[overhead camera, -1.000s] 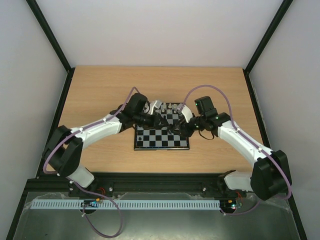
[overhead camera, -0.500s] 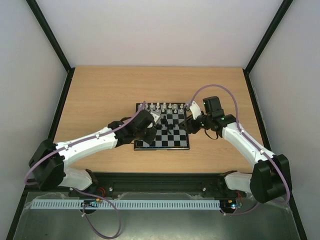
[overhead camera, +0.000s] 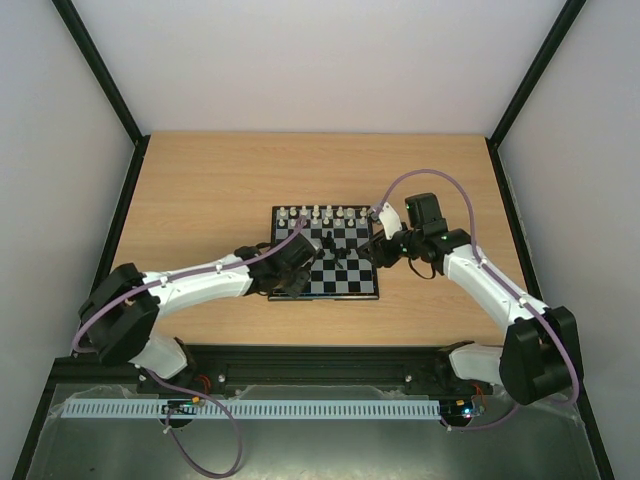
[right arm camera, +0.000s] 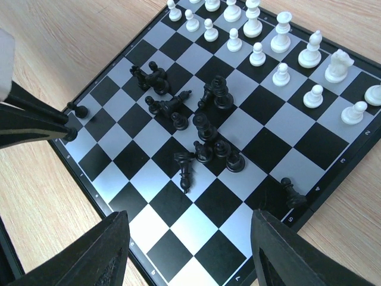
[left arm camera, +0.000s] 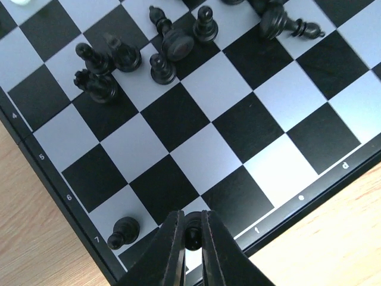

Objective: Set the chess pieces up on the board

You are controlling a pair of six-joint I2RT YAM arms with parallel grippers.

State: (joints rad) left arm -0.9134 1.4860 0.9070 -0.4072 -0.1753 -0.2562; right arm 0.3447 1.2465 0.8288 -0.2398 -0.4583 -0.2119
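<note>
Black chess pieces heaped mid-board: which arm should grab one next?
Right, probably: the right end effector hangs open and empty over the heap of small black chess pieces; the left end effector is shut on one black piece at the checkered board's edge.

One board [right arm camera: 138, 173]; left gripper [left arm camera: 191, 225], right gripper [right arm camera: 189, 215]; at least fifteen white chess pieces [right arm camera: 280, 34]; black chess pieces [right arm camera: 221, 93] clustered, uncountable.

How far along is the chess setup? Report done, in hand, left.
Done: the white pieces stand in two rows at one edge, and one black pawn stands near the opposite edge. In hand: the left gripper is shut on another black piece beside it. Left: the black heap mid-board, several toppled; the right gripper hangs open above.
</note>
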